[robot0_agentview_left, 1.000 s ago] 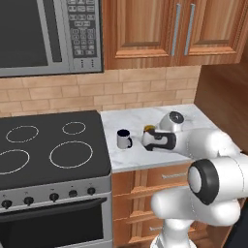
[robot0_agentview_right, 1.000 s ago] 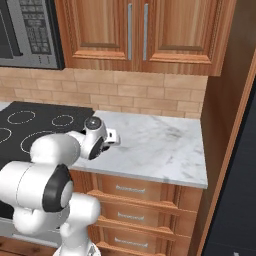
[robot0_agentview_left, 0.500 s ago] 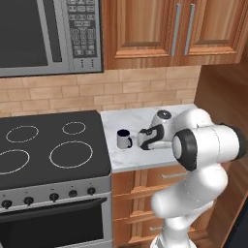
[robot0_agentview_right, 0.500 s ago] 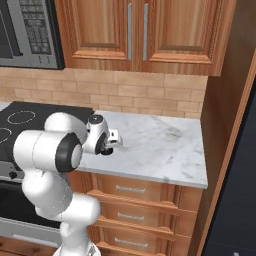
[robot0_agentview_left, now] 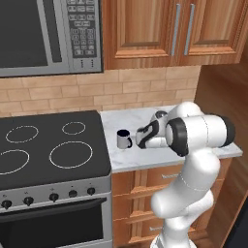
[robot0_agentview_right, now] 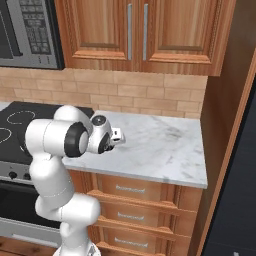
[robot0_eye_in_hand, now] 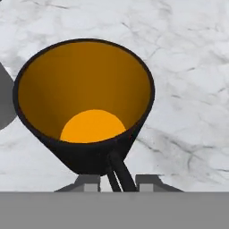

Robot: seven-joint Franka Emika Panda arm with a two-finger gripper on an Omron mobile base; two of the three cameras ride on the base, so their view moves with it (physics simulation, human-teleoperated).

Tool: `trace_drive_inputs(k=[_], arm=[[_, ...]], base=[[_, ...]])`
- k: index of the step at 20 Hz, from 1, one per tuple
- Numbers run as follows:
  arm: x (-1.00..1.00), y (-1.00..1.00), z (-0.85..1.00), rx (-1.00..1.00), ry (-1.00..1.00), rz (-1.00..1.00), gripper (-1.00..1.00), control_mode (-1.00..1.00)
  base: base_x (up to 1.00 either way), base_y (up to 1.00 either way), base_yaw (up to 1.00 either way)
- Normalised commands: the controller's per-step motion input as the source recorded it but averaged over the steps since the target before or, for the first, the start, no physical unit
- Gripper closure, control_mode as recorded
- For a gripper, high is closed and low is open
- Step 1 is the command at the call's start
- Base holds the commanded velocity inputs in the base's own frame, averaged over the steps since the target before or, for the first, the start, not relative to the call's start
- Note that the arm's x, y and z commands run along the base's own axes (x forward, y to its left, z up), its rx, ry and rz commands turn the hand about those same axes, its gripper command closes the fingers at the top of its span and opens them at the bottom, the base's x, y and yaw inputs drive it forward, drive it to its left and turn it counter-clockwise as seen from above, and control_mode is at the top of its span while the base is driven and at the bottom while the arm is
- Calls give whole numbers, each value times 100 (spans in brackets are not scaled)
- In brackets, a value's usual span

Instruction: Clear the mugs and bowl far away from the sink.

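Note:
The black mug (robot0_eye_in_hand: 85, 89) with its orange-yellow inside looms close in the hand view, above marble. Its handle runs down between my fingertips, and my gripper (robot0_eye_in_hand: 117, 182) is shut on it. In the left base view my gripper (robot0_agentview_left: 142, 138) hangs low over the counter, just right of the white-grey mug (robot0_agentview_left: 124, 140). That mug stands upright near the stove's edge. My hand covers the black mug in that view. The red bowl and the sink are out of view.
The marble counter (robot0_agentview_right: 160, 145) stretches right to a wooden side wall (robot0_agentview_right: 220, 125). A black stovetop (robot0_agentview_left: 48, 145) adjoins it on the left, with a microwave (robot0_agentview_left: 43, 34) and wooden cabinets (robot0_agentview_left: 184, 29) overhead. Drawers (robot0_agentview_right: 140, 192) sit under the counter.
The arm has folded in and my gripper has slid left toward the white-grey mug. The black mug's orange inside, visible beside the hand earlier, is now covered by it.

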Motion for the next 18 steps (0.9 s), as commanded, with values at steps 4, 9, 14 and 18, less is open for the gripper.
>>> trace_drive_inputs(k=[4,9,14,18], arm=[[-5,-3,21,2,-9,0,-100,-100],[-28,0,69,7,-6,0,-100,-100],[-41,-1,100,1,-2,-3,-100,-100],[-49,0,100,2,0,-4,-100,-100]], base=[[0,0,0],[0,0,0],[0,0,0],[0,0,0]])
